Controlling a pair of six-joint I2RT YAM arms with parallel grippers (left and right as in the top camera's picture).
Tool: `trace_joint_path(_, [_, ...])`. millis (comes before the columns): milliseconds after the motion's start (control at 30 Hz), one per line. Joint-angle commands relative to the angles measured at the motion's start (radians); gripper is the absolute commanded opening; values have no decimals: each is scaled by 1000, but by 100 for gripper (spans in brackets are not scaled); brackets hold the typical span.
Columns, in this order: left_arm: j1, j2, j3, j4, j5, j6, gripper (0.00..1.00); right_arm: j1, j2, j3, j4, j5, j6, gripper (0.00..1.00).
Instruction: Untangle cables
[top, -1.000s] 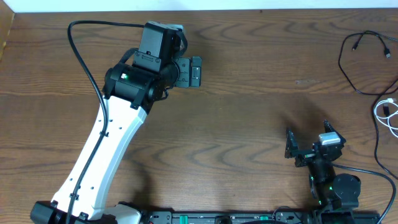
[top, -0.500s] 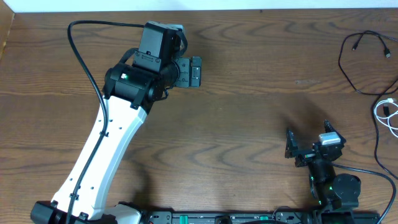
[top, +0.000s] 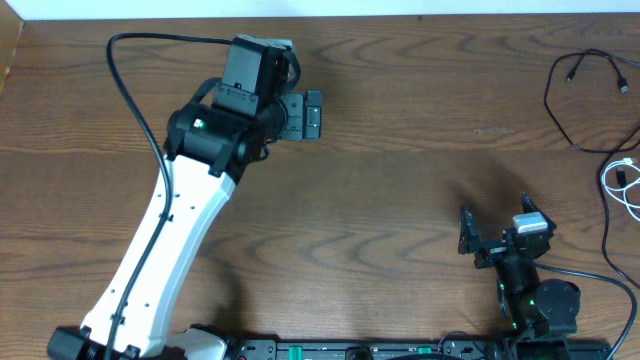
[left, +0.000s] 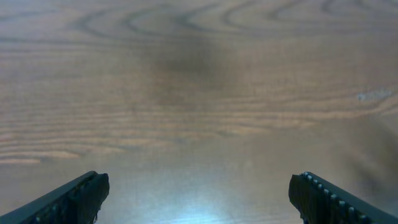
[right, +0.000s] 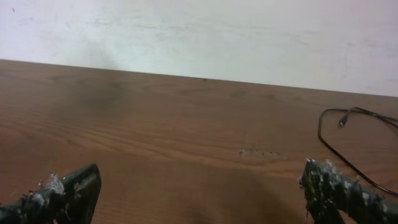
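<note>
The black cable (top: 549, 103) lies in a loose loop at the table's far right, with the white cable (top: 606, 180) just below it at the right edge. They seem to meet near that edge. My left gripper (top: 315, 116) hovers open over bare wood at the upper left-middle, far from both cables. In the left wrist view the left gripper (left: 199, 193) has nothing between its fingers. My right gripper (top: 497, 222) stands open near the front right, left of the cables. In the right wrist view the right gripper (right: 199, 193) is empty, and part of the black cable (right: 319, 130) shows ahead to the right.
A thick black wire (top: 130, 90) runs along the left arm. Another thick black wire (top: 600, 275) leaves the right arm's base toward the right edge. A white wall (right: 199, 31) stands beyond the table's far edge.
</note>
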Motion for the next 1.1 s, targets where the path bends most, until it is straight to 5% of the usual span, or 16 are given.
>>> trace_joint_path(0, [16,-100,-42,43,-35,21,98,8,-7,-3,-3,8,-4,99])
trace_joint_path(667, [318,-917,-993,779,70,26,98,8,-7,-3,-3,8,-4,99])
trace_joint_path(1067, [358,-1280,-1390,918,33,126,98,8,-7,-3,-3,8,-4,99])
